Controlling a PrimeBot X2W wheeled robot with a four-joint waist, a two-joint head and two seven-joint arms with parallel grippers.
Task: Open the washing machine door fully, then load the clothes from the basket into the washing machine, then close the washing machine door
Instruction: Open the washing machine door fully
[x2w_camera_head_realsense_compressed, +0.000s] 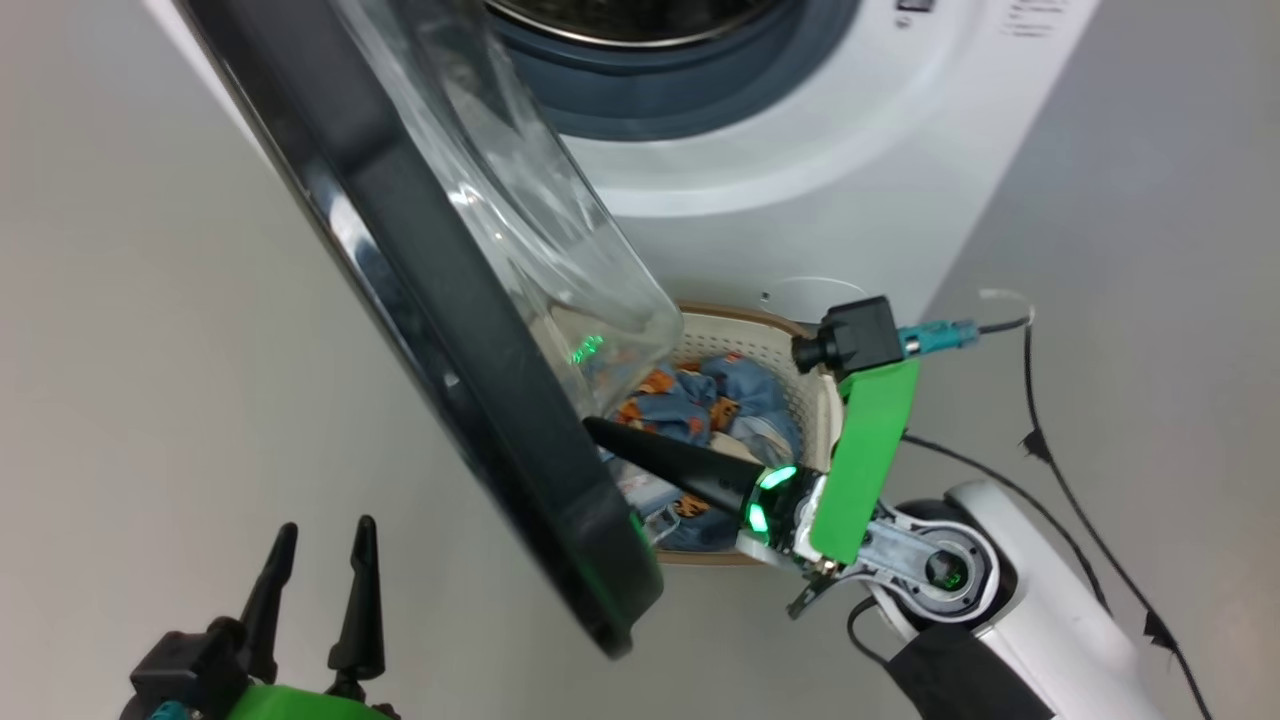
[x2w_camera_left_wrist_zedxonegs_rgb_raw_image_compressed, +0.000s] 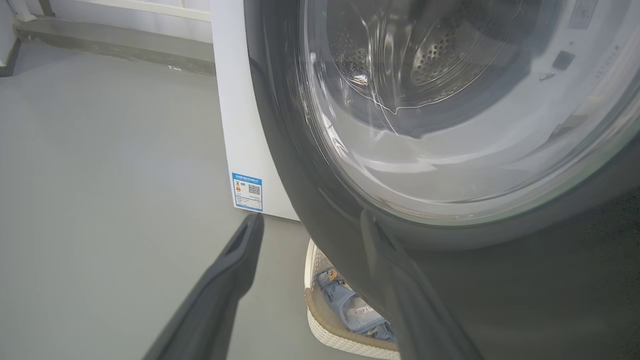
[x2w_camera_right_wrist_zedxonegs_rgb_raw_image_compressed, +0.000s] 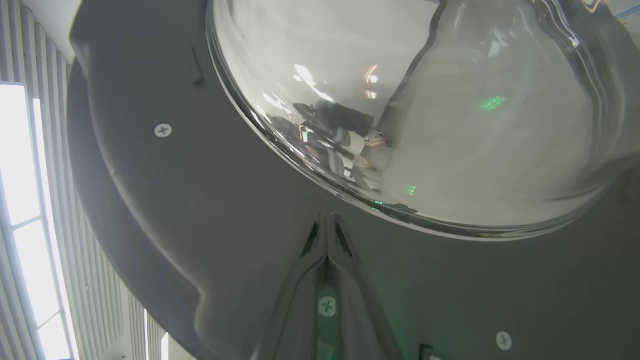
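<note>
Right claw, tips pressed together, noses at the grey inner face of the half-open door, just below its glass bowl; contact is hard to confirm. Left claw, spread wide, hangs near and left, on the door's outer side. Clothes lie in the basket before the washer. A good push would likely follow the hinge's arc leftward, on plastic rather than glass, with the left claw out of the swing.
</note>
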